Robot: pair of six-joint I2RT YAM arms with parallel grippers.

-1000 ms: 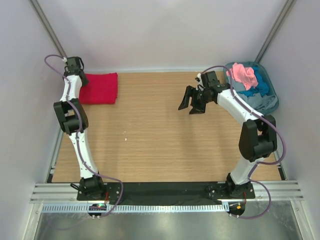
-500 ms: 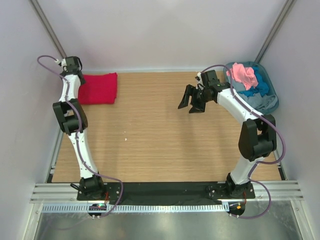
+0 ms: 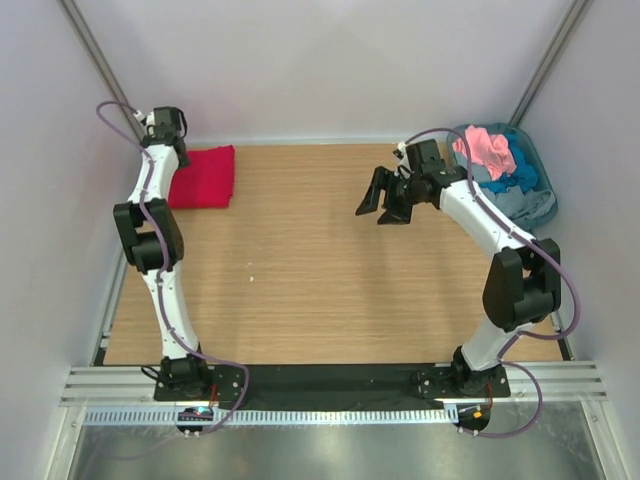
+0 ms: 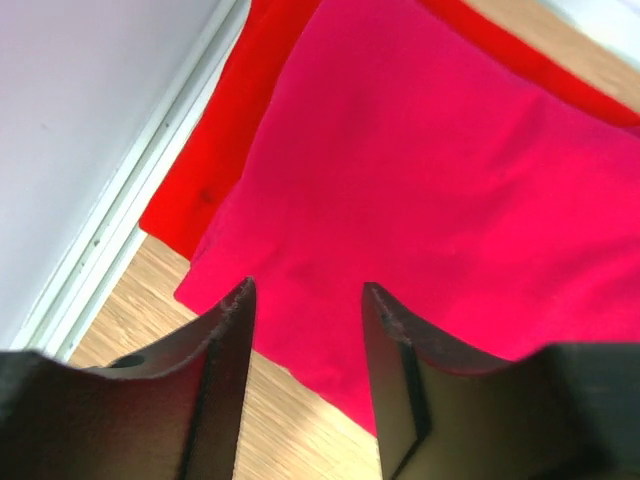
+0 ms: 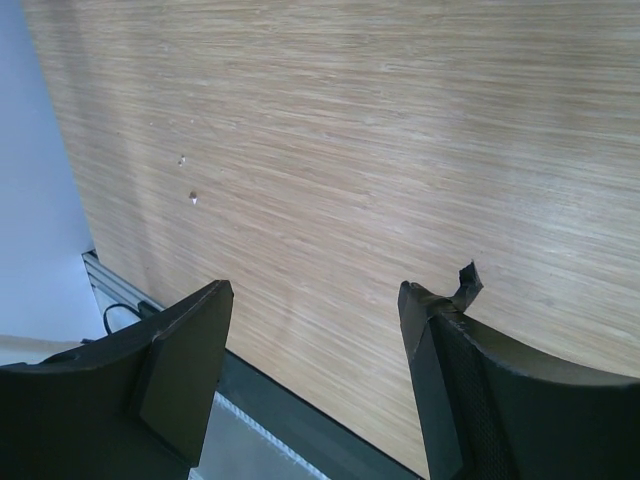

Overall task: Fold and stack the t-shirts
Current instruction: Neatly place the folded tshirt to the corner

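Note:
Two folded t-shirts lie stacked at the back left corner, a crimson one [image 4: 450, 190] on top of a scarlet one [image 4: 215, 150]; in the top view they read as one red pile [image 3: 205, 176]. My left gripper [image 4: 305, 300] hangs open above the pile's left side, nothing between its fingers. My right gripper [image 3: 380, 210] is open over bare table right of centre, holding nothing; its wrist view shows only wood between the fingers [image 5: 190, 340]. Pink [image 3: 484, 148], blue [image 3: 520, 172] and grey [image 3: 515, 203] t-shirts lie crumpled in the tub.
The grey-blue oval tub [image 3: 541, 168] stands at the back right corner. A white rail [image 4: 130, 200] and the wall run close along the left of the red pile. A small white speck [image 3: 251, 278] lies on the wooden table [image 3: 300, 260].
My left gripper has opened from shut and let go of the red pile, and its wrist has shifted slightly right and back. The right arm has barely moved.

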